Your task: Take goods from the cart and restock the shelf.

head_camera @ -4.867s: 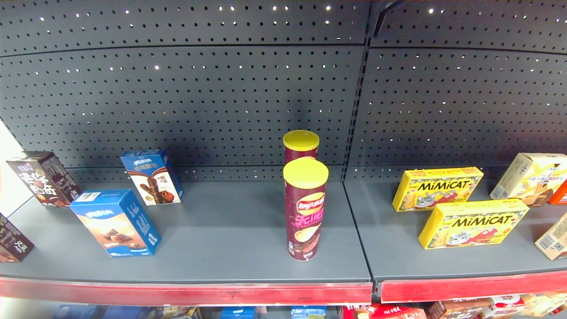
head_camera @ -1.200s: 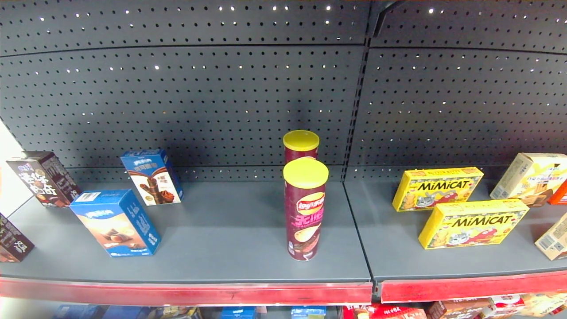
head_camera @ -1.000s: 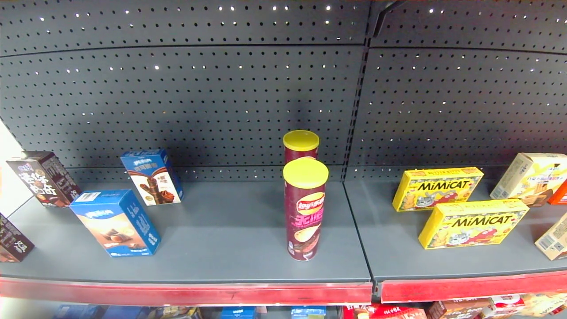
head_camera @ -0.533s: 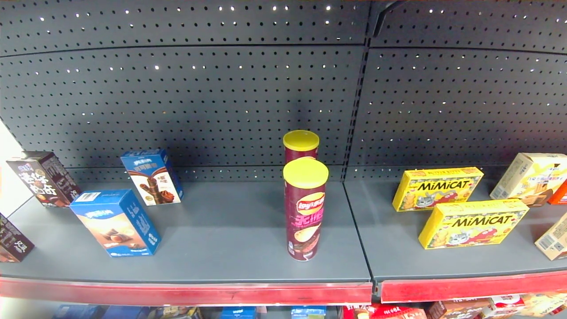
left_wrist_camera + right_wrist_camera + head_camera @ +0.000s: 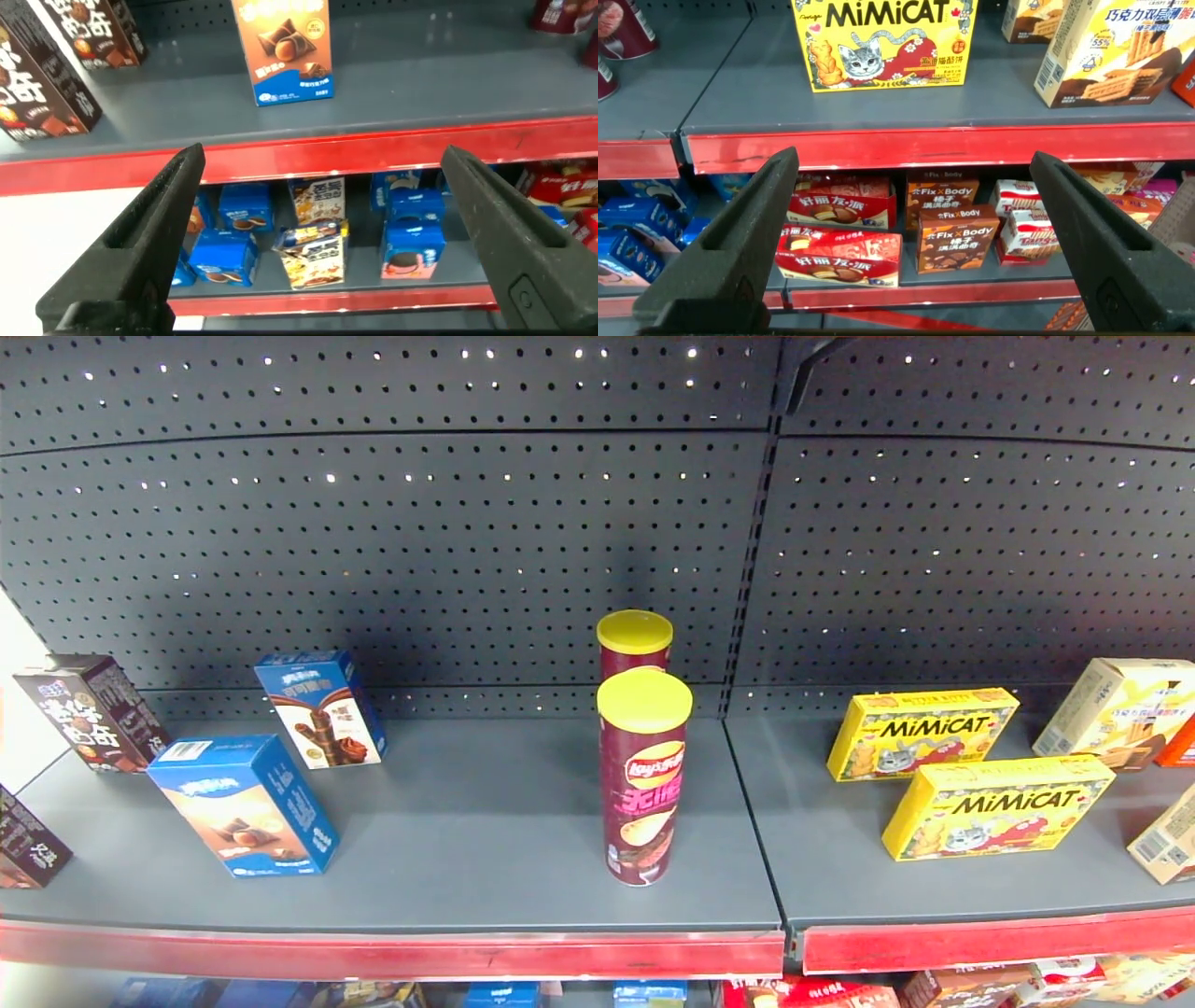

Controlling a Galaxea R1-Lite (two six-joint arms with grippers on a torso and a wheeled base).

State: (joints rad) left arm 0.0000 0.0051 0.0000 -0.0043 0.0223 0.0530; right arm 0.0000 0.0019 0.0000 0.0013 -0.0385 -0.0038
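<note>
Your left gripper (image 5: pixel 320 163) and right gripper (image 5: pixel 913 163) both hang spread wide and empty, below the shelf (image 5: pixel 485 831) edge fronting the chip can (image 5: pixel 642 775). Fetch goods from the cart first. I judge the bare shelf left of that can the best spot for them.

I see right hand (image 5: pixel 912 157) spread wide, facing grey metal shelf with red front strip (image 5: pixel 719 103). Yellow cardboard cat-picture box (image 5: pixel 882 42) on it, cream biscuit carton (image 5: pixel 1106 51) beside.
</note>
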